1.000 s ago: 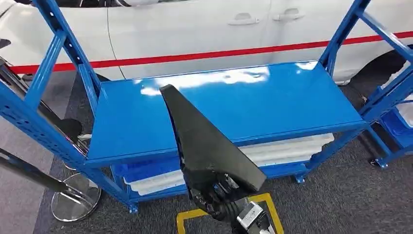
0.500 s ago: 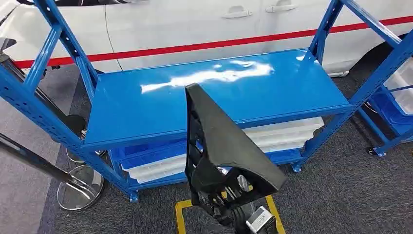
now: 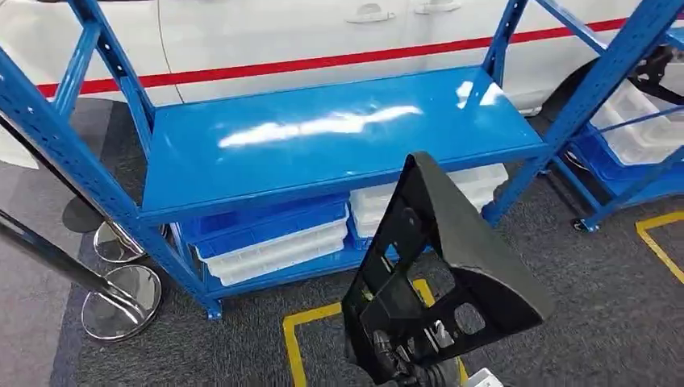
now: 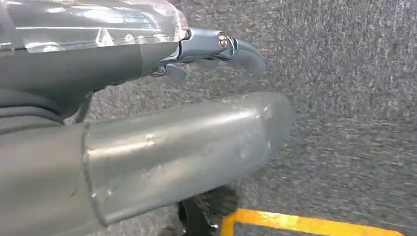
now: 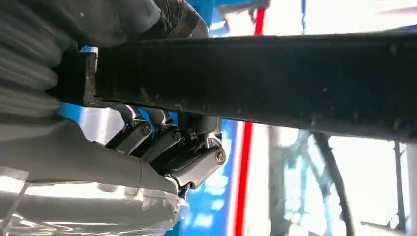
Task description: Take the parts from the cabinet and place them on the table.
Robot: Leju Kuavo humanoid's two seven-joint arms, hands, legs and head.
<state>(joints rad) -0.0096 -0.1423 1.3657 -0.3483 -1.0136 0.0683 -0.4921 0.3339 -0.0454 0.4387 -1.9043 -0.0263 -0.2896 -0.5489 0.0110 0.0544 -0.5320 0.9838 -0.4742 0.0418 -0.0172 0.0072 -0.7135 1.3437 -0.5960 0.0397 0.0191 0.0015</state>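
My right hand [image 3: 397,364] grips a black triangular plastic part [image 3: 452,258] from below, at the bottom of the head view. The part stands tilted in front of the blue cabinet's middle shelf [image 3: 323,137], above the carpet. In the right wrist view the dark fingers [image 5: 167,147] curl around the part's black edge [image 5: 275,83]. My left hand [image 4: 147,142] hangs over grey carpet with its fingers [image 4: 236,49] stretched out and nothing in them.
White and blue trays [image 3: 274,246] lie on the cabinet's lower shelf. A white car with a red stripe [image 3: 266,32] stands behind. Two chrome stanchion bases [image 3: 121,302] sit at the left, a second blue rack with bins [image 3: 637,137] at the right. Yellow tape [image 3: 294,355] marks the carpet.
The whole view has shifted, so the camera has turned. The black part, still in my right hand, now sits lower and further right, clear of the shelf.
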